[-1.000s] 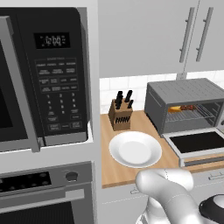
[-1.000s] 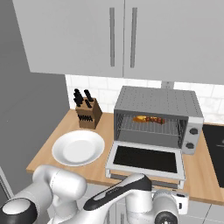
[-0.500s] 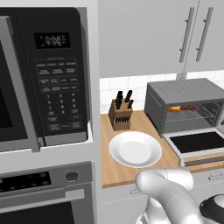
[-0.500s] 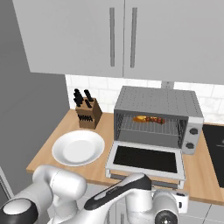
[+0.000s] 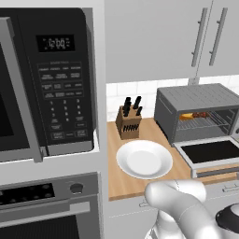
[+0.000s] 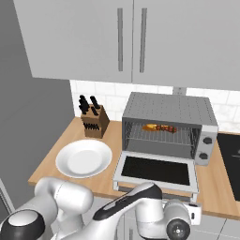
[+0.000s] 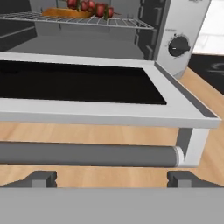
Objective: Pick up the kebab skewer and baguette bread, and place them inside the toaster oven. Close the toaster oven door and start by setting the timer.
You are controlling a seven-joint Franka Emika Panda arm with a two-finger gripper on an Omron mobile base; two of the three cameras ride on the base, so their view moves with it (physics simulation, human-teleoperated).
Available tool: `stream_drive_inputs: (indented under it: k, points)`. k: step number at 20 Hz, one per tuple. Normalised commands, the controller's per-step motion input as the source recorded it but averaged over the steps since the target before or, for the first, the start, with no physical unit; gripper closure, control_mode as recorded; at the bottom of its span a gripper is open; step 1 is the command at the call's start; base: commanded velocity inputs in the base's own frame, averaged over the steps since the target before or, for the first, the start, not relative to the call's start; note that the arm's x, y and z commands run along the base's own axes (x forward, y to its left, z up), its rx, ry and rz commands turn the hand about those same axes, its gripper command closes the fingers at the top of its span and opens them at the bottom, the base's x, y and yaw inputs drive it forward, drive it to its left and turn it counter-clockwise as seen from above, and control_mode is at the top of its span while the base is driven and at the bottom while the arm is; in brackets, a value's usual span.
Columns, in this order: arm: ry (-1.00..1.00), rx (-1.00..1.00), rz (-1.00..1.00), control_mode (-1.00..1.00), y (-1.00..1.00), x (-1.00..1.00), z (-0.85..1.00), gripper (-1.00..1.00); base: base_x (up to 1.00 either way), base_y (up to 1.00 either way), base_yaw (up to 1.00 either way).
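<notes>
The toaster oven (image 6: pixel 168 110) stands open on the wood counter, and its door (image 6: pixel 157 169) lies dropped flat. On the wire rack inside, the baguette bread (image 6: pixel 150 127) and the kebab skewer (image 6: pixel 167 128) lie end to end; both also appear in the hand view, baguette bread (image 7: pixel 61 13) and kebab skewer (image 7: pixel 92 7). My gripper (image 7: pixel 113 178) is open, low in front of the door, its fingertips (image 7: pixel 41 177) spread wide just under the bar handle (image 7: pixel 87 154). Nothing is between them. The timer knob (image 7: pixel 179 46) sits on the oven's right panel.
A white plate (image 5: pixel 144 158) and a knife block (image 5: pixel 130 121) stand left of the toaster oven (image 5: pixel 200 109). The black microwave (image 5: pixel 51 79) and a wall oven (image 5: pixel 46 210) fill the left. A dark cooktop (image 6: pixel 232 150) lies to the right.
</notes>
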Motion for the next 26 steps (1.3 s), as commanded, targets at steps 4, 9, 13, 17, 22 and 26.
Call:
stream_drive_inputs:
  k: [4,9,13,17,22,26]
  points:
    - [0.07,0.00,0.00,-1.00,0.00,0.00,-0.03,-1.00,0.00,0.00,0.00]
    - [0.05,0.00,0.00,-1.00,0.00,0.04,0.00,-1.00,0.00,0.00,0.00]
    - [0.02,0.00,0.00,-1.00,0.00,0.17,0.00,-1.00,0.00,0.00,0.00]
    - [0.00,0.00,0.00,-1.00,0.00,0.21,0.00,-1.00,0.00,0.00,0.00]
    - [0.00,0.00,0.00,-1.00,0.00,0.12,0.00,-1.00,0.00,0.00,0.00]
    - [0.01,0.00,0.00,-1.00,0.00,0.08,-0.01,-1.00,0.00,0.00,0.00]
